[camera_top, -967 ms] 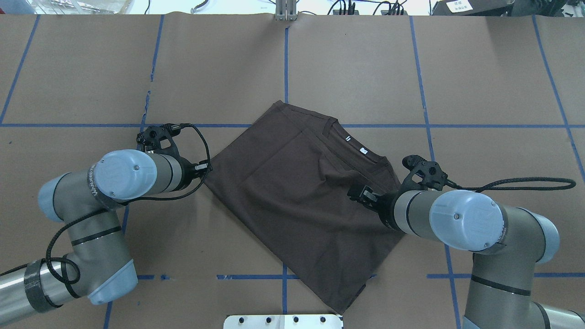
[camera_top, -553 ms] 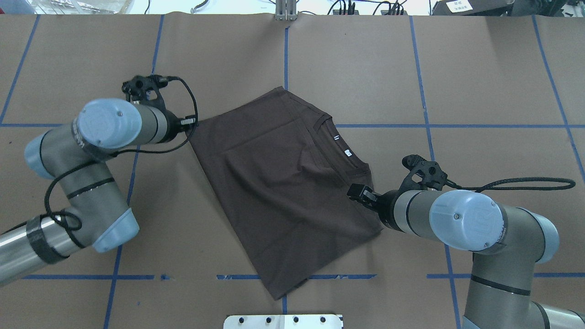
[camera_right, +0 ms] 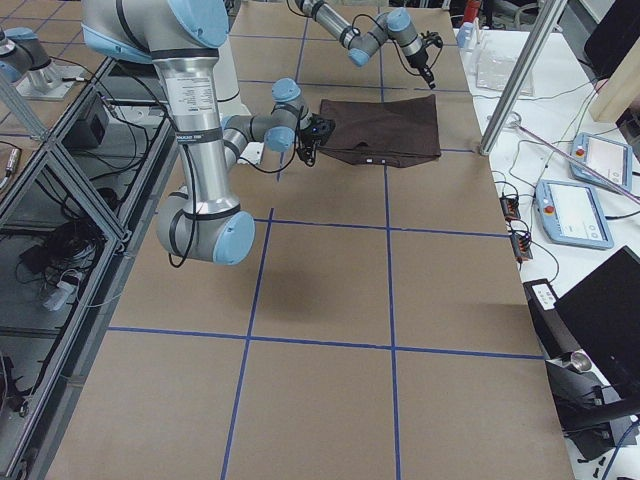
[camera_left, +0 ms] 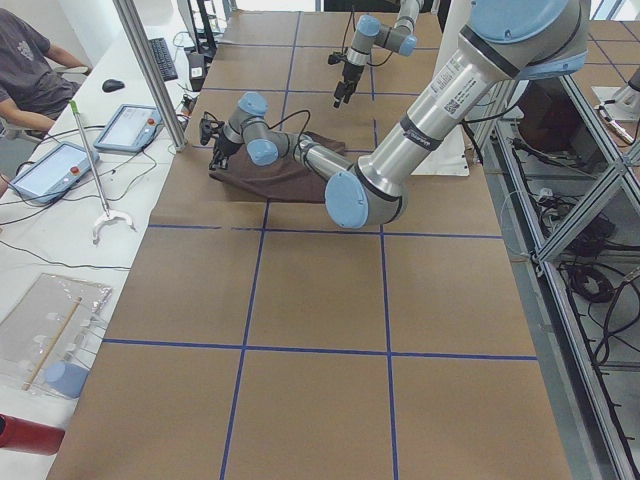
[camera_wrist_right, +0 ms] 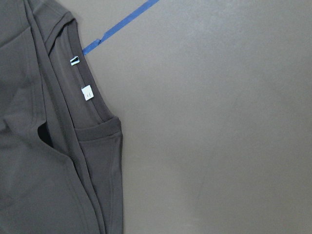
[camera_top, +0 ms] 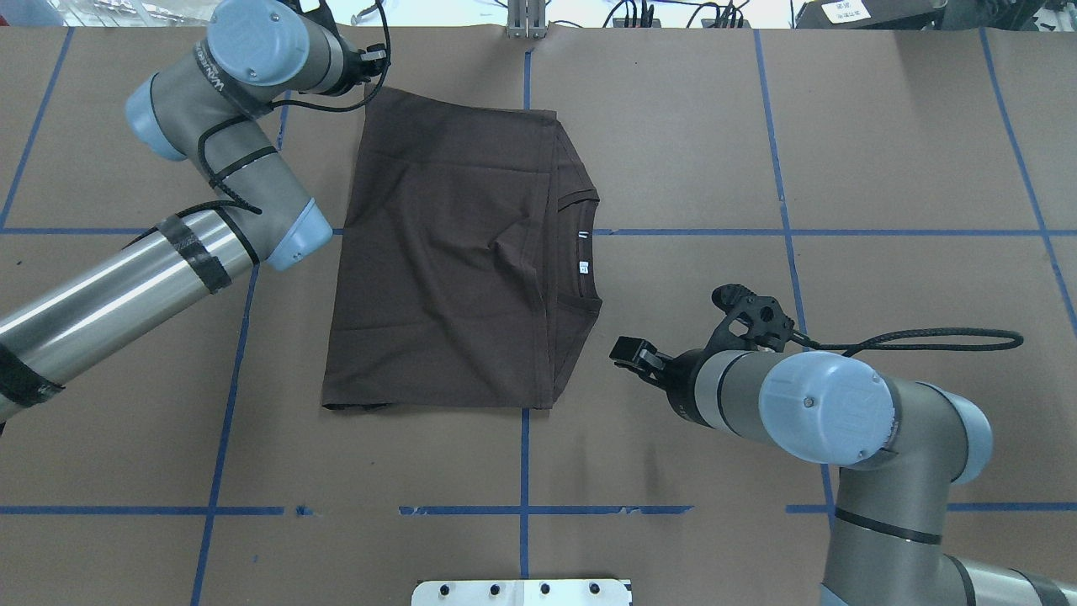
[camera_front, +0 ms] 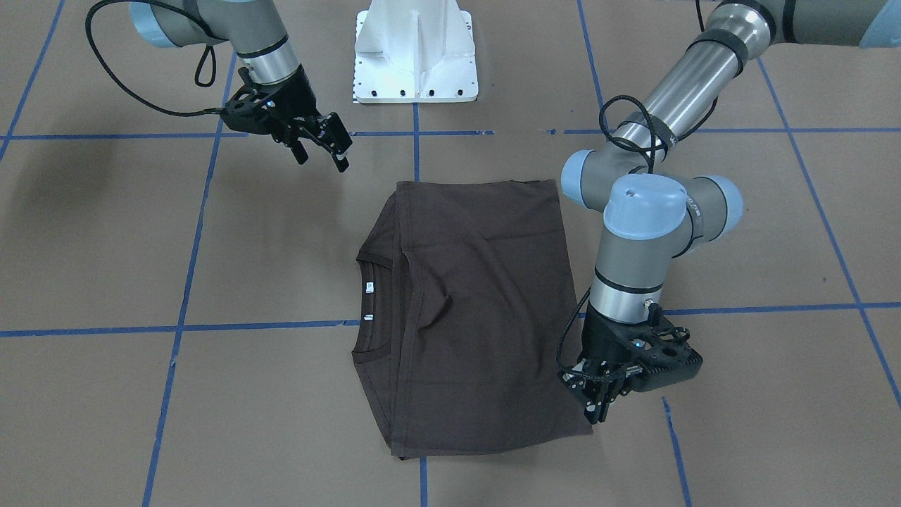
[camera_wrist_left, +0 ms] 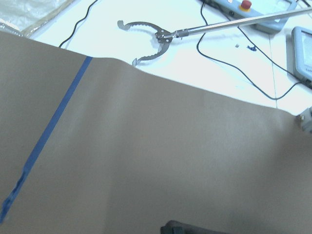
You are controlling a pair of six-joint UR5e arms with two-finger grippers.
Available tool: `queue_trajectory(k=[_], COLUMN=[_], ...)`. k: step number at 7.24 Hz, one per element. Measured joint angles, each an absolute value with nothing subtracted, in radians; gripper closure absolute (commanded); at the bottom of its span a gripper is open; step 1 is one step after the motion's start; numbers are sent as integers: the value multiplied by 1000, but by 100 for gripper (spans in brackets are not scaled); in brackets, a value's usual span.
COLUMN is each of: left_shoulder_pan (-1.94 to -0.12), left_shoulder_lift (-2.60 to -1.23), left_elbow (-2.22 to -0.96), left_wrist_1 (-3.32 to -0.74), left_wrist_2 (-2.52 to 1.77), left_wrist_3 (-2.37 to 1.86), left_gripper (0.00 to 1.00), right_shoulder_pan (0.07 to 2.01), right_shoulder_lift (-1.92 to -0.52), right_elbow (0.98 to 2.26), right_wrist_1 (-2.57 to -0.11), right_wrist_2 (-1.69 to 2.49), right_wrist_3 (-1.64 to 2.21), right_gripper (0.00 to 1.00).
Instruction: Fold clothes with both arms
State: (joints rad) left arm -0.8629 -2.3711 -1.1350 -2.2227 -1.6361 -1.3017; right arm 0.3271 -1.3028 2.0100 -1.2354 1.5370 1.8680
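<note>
The left gripper's (camera_front: 600, 407) fingers point down at the far corner of the T-shirt (camera_front: 479, 303) on the robot's left. From the front they sit just beside the cloth's edge. I cannot tell whether they are parted, closed, or pinching the fabric. In the overhead view this gripper is partly in sight at that corner. Its wrist camera sees a bit of dark cloth, bare brown paper, a blue tape line (camera_wrist_left: 48, 131) and a reacher-grabber tool (camera_wrist_left: 146, 41) lying beyond the bench edge.

The right gripper's (camera_front: 322, 149) fingers stand wide apart with nothing between them. They hang over bare bench (camera_front: 739, 422) near the shirt's collar side but clear of the cloth.

The dark grey-brown T-shirt lies flat around the middle of the bench, folded to a rough rectangle. Its ribbed collar (camera_top: 580, 244) faces the robot's right. The small white neck tag (camera_wrist_right: 87, 92) shows inside the collar, and a folded flap overlaps part of the neckline.

The left arm (camera_top: 252, 42) stretches far across the bench. The right arm (camera_top: 824, 408) is bent nearer the white base bracket (camera_front: 415, 56).
</note>
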Motion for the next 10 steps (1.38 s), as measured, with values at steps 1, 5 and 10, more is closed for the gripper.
queue_trajectory(k=[1, 5, 10], left_shoulder_pan=[-869, -871, -870], left_shoulder_lift=[-2359, -2215, -2207], left_elbow=[-1163, -1358, -1367], left_wrist_1=[-2233, -2235, -2241], left_wrist_2=[-1683, -1768, -1770], left_wrist_3=[-1303, -1303, -1304], left_gripper=[61, 60, 60], right_shoulder_pan=[300, 266, 263], right_shoulder_lift=[-1264, -1048, -983], right_elbow=[1977, 1752, 1649], right_wrist_1=[-1241, -1249, -1248], right_wrist_2=[1507, 1476, 1476], right_wrist_3=[1885, 2092, 2127], right_gripper=[0, 19, 92])
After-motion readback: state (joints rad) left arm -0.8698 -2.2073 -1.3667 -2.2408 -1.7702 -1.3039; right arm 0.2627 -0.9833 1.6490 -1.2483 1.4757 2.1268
